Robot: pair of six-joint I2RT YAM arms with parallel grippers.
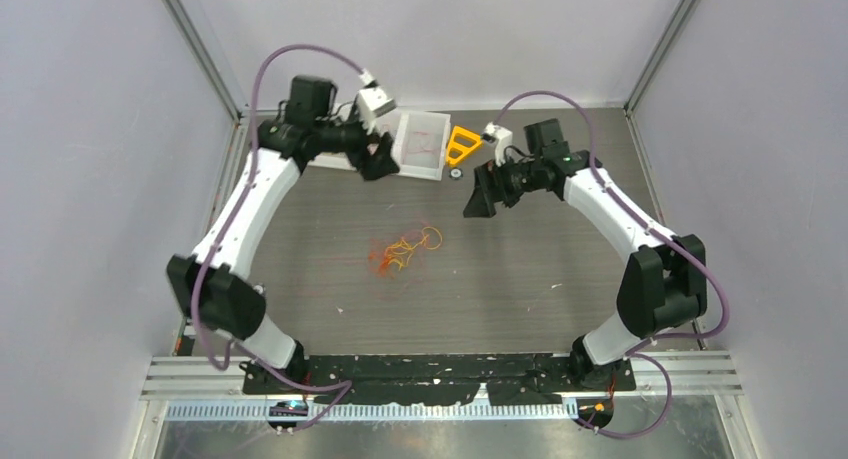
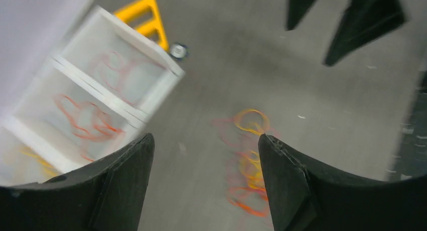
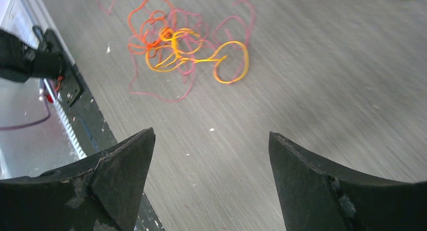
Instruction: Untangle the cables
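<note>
The cables (image 1: 408, 249) lie as a small tangled clump of thin orange, yellow and red strands on the grey table, mid-way between the arms. The cables (image 3: 186, 45) show sharply in the right wrist view and the cables (image 2: 249, 155) are blurred in the left wrist view. My left gripper (image 1: 378, 162) hovers by the white tray, behind and left of the clump. The left gripper (image 2: 205, 138) is open with nothing between its jaws. My right gripper (image 1: 478, 201) hangs behind and right of the clump. The right gripper (image 3: 211, 133) is open and holds nothing.
A white tray (image 1: 408, 169) with compartments stands at the back; the tray (image 2: 151, 97) holds loose red strands (image 2: 93, 120) in two compartments and yellow ones in a third. An orange-yellow plastic triangle (image 1: 462, 144) and a small round metal piece (image 1: 455, 173) lie beside it. Walls close three sides.
</note>
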